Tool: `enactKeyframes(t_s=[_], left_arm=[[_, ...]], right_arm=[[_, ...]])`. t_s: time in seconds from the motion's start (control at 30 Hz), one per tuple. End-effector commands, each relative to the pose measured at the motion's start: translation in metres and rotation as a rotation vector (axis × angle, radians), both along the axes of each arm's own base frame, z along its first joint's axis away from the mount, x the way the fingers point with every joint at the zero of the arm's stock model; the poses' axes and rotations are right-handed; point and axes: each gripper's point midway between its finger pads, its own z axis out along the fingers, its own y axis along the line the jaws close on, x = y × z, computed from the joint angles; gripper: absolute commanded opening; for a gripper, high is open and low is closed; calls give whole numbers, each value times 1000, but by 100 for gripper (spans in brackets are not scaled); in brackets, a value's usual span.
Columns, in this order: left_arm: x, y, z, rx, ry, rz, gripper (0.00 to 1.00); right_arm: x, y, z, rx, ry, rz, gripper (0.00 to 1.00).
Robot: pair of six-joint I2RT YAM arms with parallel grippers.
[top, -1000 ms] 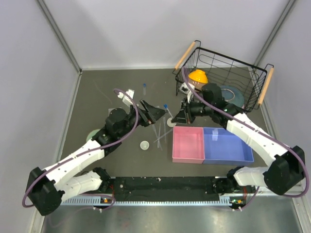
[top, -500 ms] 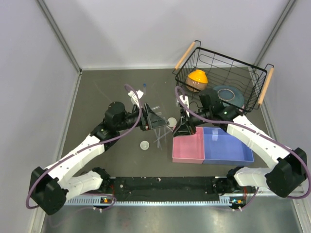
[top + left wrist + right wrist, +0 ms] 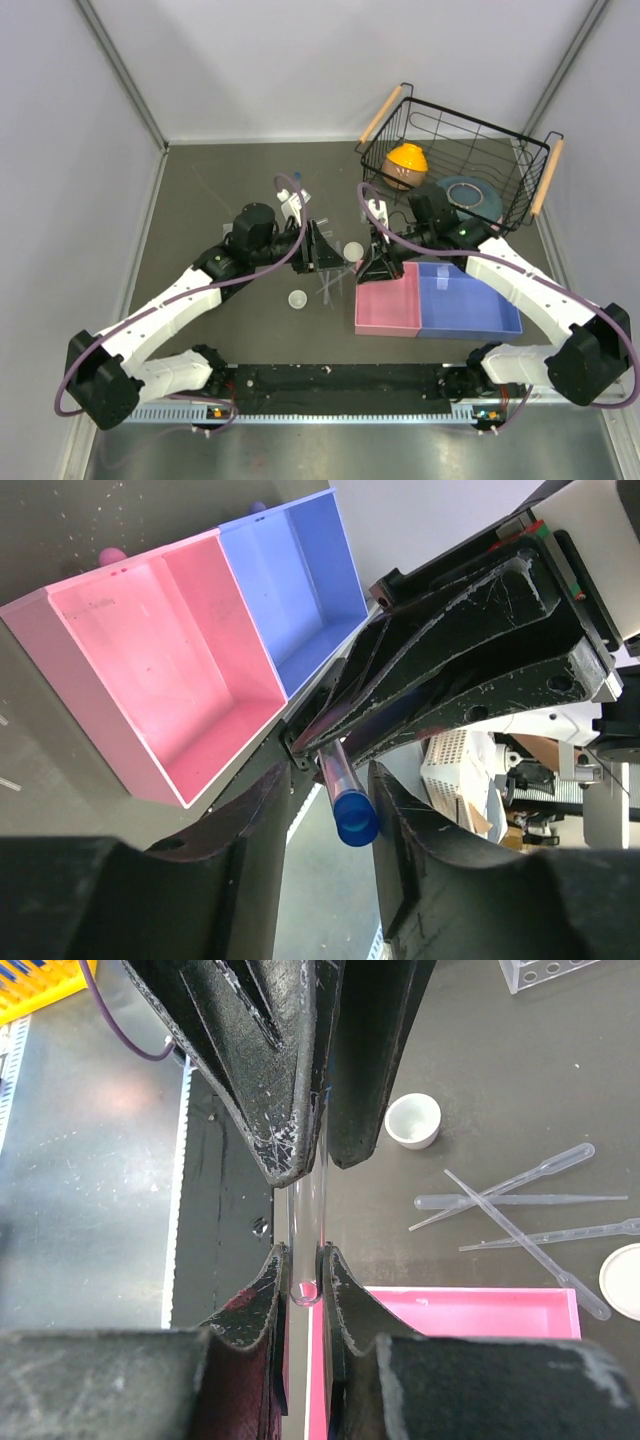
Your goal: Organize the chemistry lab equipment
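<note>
item: tube (image 3: 340,780), blue cap. you'll find it held in the air over mid-table, just off the pink bin (image 3: 385,300) on the side facing the left edge.
right gripper (image 3: 302,1252): clamped on its clear end.
left gripper (image 3: 330,775): parted, a finger either side of the cap, gaps visible.
loose: pipettes (image 3: 520,1200) lying crossed on the table at its middle; white dish (image 3: 412,1120) near them.
</note>
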Motion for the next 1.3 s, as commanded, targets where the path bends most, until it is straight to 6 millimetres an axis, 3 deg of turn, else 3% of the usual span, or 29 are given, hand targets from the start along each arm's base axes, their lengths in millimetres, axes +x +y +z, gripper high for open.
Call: enactKeyframes(t_s=[0.0, 0.07, 0.4, 0.53, 0.63, 0.83, 0.87, 0.9, 0.97, 1.03, 1.27], left_arm=[[0, 1, 14, 5, -65, -5, 35], [-1, 0, 12, 8, -61, -15, 31], [-1, -1, 16, 2, -76, -27, 30], [-3, -1, 14, 7, -73, -33, 14], [-2, 1, 11, 17, -72, -21, 9], [4, 15, 3, 90, -102, 51, 8], [4, 22, 0, 120, -110, 64, 8], [6, 27, -4, 145, -109, 83, 8], [14, 47, -15, 220, -118, 150, 8], [21, 66, -17, 267, -135, 203, 7], [79, 186, -44, 613, -156, 528, 8]], right_arm=[[-3, 6, 2, 24, -22, 45, 6], [-3, 6, 1, 23, -21, 46, 6], [-4, 6, -1, 14, -23, 51, 7], [-4, 7, -3, 11, -23, 53, 8], [-4, 6, -3, 10, -25, 51, 18], [-3, 2, -1, -1, -64, 45, 59], [-3, 1, 0, -5, -78, 42, 70], [-2, -1, -1, -14, -88, 39, 74], [2, -7, -2, -31, -125, 22, 82], [9, -13, -3, -47, -152, -5, 84], [34, -43, -4, -79, -208, -137, 88]])
